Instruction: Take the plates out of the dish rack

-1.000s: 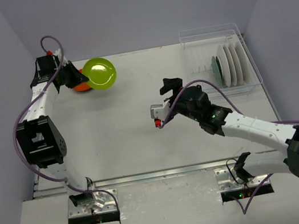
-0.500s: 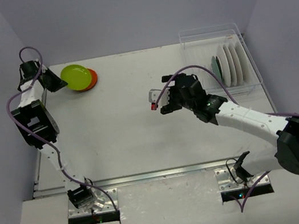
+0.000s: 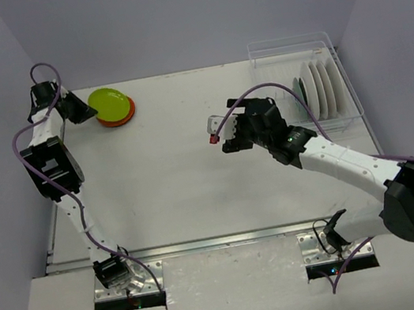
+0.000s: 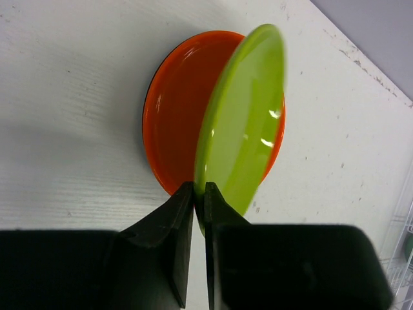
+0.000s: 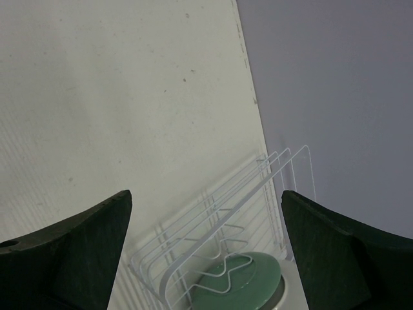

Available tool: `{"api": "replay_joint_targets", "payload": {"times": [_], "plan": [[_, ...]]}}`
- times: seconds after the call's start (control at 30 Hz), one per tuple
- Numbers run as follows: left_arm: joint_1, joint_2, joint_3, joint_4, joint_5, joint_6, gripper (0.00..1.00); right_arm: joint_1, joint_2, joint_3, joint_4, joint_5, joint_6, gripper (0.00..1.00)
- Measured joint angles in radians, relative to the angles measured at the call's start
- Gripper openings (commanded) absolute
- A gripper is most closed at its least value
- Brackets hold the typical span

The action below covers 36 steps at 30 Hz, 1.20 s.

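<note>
My left gripper (image 3: 79, 113) (image 4: 199, 194) is shut on the rim of a lime green plate (image 3: 109, 105) (image 4: 242, 129), held tilted over an orange plate (image 3: 122, 117) (image 4: 174, 116) lying on the table at the far left. My right gripper (image 3: 224, 137) (image 5: 206, 252) is open and empty at mid-table, facing the dish rack (image 3: 278, 49) (image 5: 219, 200). The rack at the far right holds a dark green plate (image 3: 299, 91) (image 5: 242, 287) and several white plates (image 3: 322, 88) standing upright.
The white table (image 3: 179, 176) is bounded by purple walls at the back and sides. The rack's empty tines (image 5: 258, 174) stand in front of the green plate in the right wrist view.
My left gripper has carried the lime green plate left and lowered it over the orange plate. My right arm has turned and moved a little toward the rack.
</note>
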Motion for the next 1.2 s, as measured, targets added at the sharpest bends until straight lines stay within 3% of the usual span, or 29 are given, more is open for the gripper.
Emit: {"api": "replay_joint_targets", "payload": {"times": [0.1,0.17,0.43,0.67,0.73,0.87,0.93,1.0,1.2], "plan": [[-0.001,0.0,0.0,-0.003,-0.001,0.005,0.34,-0.001,0.005,0.013,-0.004,0.0,0.011,0.99],[-0.002,0.0,0.0,-0.005,-0.001,0.009,0.43,-0.002,0.011,0.027,-0.013,0.0,0.021,0.99],[-0.02,-0.055,-0.068,-0.015,-0.048,0.074,0.48,-0.059,0.056,0.143,-0.097,-0.002,0.147,0.99],[-0.138,-0.318,-0.219,0.019,-0.252,0.213,0.51,-0.229,0.133,0.357,-0.227,-0.013,0.388,0.96],[-0.22,-0.442,-0.306,0.066,-0.33,0.264,0.54,-0.301,0.163,0.422,-0.277,-0.027,0.47,0.92],[-0.4,-0.694,-0.482,0.135,-0.443,0.346,0.53,-0.412,0.194,0.472,-0.339,-0.04,0.596,0.68],[-0.472,-0.789,-0.539,0.167,-0.485,0.377,0.53,-0.457,0.202,0.473,-0.376,-0.042,0.649,0.51],[-0.509,-0.848,-0.57,0.182,-0.515,0.396,0.53,-0.487,0.212,0.473,-0.402,-0.044,0.689,0.44],[-0.551,-0.922,-0.626,0.206,-0.609,0.431,0.53,-0.528,0.245,0.473,-0.454,-0.019,0.76,0.4]]}}
